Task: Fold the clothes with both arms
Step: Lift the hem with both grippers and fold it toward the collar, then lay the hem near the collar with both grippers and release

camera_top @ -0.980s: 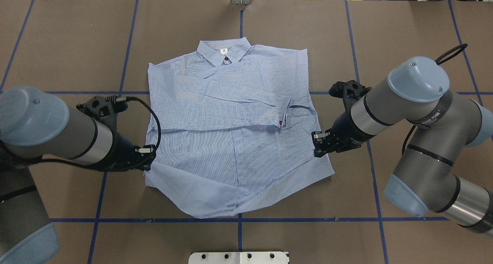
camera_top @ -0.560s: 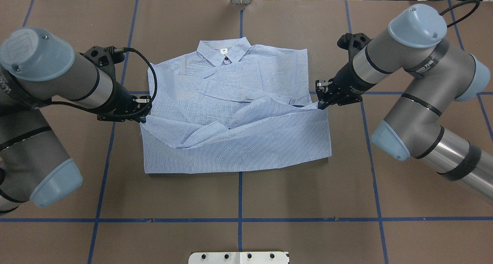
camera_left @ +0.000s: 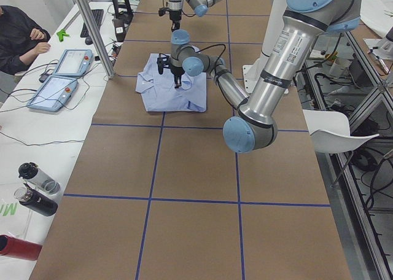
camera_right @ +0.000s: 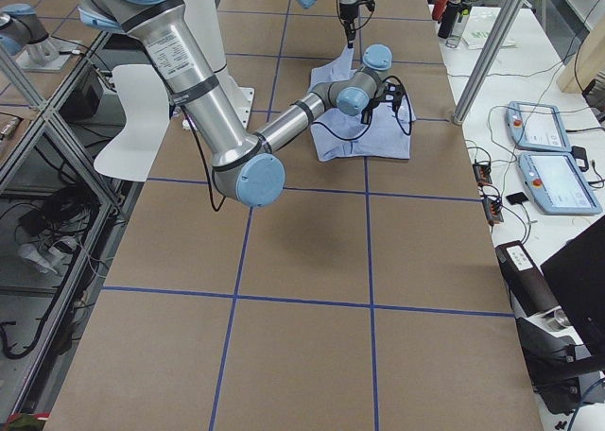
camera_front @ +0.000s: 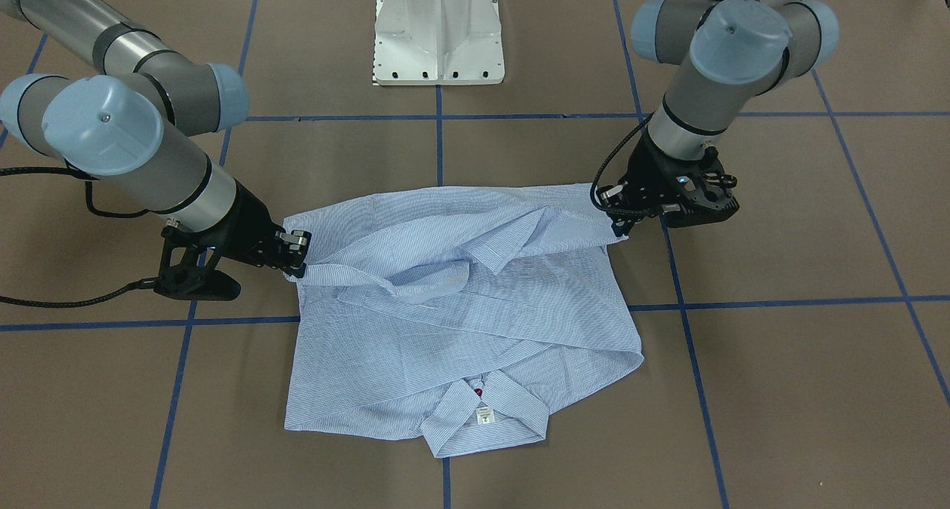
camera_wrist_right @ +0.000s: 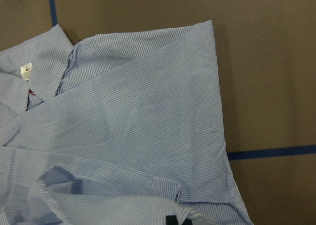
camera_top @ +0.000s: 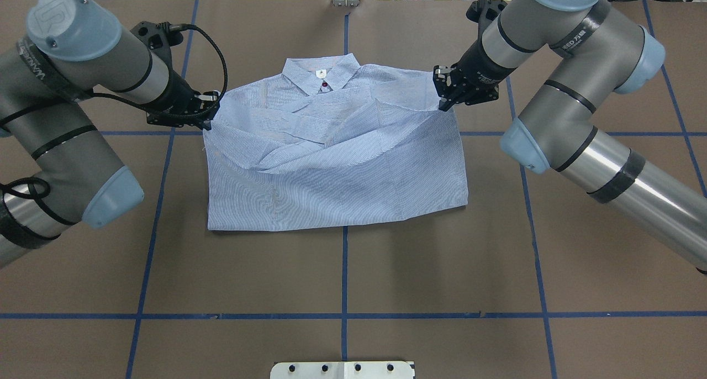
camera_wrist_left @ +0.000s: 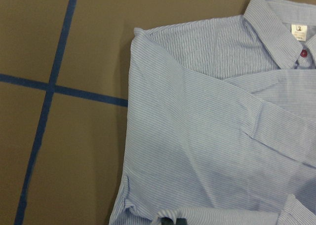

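**Hem held up over the shirt, halfway through the bottom-to-top fold**

The shirt [camera_top: 337,163] lies at the middle of the worktop [camera_top: 342,279], front up. Its collar [camera_top: 320,72] is at 12 o'clock in the overhead view and a fresh crease runs along its 6 o'clock edge. The hem [camera_top: 326,141] is held off the cloth so that the lower half can double over the chest. Holding it by both corners at once keeps the edge roughly level, though it sags in the middle between the two grips.

The left fingers [camera_top: 206,120] stand at the shirt's 10 o'clock. They are closed down to a thin pinch on the hem's left corner, and cloth runs straight out of their tips. The right fingers [camera_top: 443,100], at 2 o'clock, pinch the right corner just as narrowly and touch nothing else. Neither corner has reached the shoulders yet, so I judge the fold unfinished, with the hem not yet laid down below the collar.
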{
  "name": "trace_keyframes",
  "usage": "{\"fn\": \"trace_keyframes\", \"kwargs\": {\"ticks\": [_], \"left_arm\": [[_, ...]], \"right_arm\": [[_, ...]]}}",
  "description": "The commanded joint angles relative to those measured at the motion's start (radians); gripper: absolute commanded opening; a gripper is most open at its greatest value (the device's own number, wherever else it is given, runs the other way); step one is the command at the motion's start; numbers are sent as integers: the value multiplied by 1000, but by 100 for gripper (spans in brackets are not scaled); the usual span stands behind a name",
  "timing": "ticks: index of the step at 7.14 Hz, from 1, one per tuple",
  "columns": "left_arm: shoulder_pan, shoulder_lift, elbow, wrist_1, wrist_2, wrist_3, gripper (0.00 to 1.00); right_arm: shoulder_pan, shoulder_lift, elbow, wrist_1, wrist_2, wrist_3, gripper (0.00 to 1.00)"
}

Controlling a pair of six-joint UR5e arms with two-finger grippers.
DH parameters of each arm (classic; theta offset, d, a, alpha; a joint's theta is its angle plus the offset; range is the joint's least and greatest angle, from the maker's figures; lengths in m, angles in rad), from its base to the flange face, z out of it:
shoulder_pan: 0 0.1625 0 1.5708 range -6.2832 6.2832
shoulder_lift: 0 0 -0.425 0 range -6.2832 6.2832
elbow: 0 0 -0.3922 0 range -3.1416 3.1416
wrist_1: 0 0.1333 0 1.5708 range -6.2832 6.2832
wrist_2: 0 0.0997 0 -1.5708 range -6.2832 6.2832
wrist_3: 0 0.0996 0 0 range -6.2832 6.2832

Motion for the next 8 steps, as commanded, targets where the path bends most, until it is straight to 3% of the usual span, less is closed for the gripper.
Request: {"fn": "trace_keyframes", "kwargs": {"ticks": [1, 3, 6, 8], "left_arm": [[-39, -19, 118, -100, -9, 32, 0], [-42, -48, 220, -218, -9, 30, 0], [-61, -96, 282, -231, -9, 30, 0], [-73, -102, 368, -323, -9, 30, 0]], "right_arm": [[21, 49, -112, 86, -2, 0, 0], [29, 101, -183, 94, -5, -3, 0], [44, 135, -285, 171, -6, -3, 0], [49, 160, -323, 172, -9, -6, 0]]}}
